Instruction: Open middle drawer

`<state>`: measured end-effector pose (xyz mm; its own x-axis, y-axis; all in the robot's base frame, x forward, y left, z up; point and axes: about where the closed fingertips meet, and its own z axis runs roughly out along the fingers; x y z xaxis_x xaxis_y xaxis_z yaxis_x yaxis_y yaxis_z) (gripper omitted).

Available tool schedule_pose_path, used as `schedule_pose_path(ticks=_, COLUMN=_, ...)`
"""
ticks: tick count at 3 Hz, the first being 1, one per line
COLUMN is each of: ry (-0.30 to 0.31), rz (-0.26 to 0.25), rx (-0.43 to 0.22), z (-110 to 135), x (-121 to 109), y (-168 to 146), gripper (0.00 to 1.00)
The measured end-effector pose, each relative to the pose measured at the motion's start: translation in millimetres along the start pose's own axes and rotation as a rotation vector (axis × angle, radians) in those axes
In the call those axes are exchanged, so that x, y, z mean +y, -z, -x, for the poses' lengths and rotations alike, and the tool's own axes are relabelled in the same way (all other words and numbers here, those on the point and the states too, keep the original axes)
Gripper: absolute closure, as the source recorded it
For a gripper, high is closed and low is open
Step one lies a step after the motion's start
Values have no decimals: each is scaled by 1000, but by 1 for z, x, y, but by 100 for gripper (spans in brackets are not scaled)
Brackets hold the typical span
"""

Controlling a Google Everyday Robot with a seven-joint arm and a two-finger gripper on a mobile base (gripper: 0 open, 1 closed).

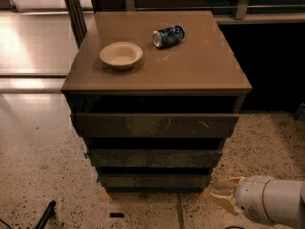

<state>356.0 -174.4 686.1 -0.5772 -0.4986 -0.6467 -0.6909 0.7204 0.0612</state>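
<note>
Camera view: a white-armed claw [215,191] sits low near the floor, its two tan fingers [228,182] apart and holding nothing. Up and to the left of it is the middle drawer [155,157], second of three dark fronts, looking shut or nearly so. The front is flat, stiff and handle-less, probably slick, so pinching it seems hopeless. Hooking a finger into the dark gap above its top edge looks the best hold. It likely slides lightly.

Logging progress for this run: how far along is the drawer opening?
Nothing is done yet: the middle drawer looks shut. In hand: the end effector, fingers apart, hovers low near the floor off a front corner of the cabinet, touching nothing. Left: reach the drawer front, catch it and pull it out.
</note>
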Motion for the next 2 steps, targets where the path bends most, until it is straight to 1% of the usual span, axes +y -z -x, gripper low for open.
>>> schedule_pose_path(ticks=1, ry=-8, rz=6, rx=-15, z=-3, x=5, y=-6, gripper=89)
schedule_pose_path(ticks=2, ry=-43, rz=2, rx=-119, z=-1, x=4, y=-34, gripper=100)
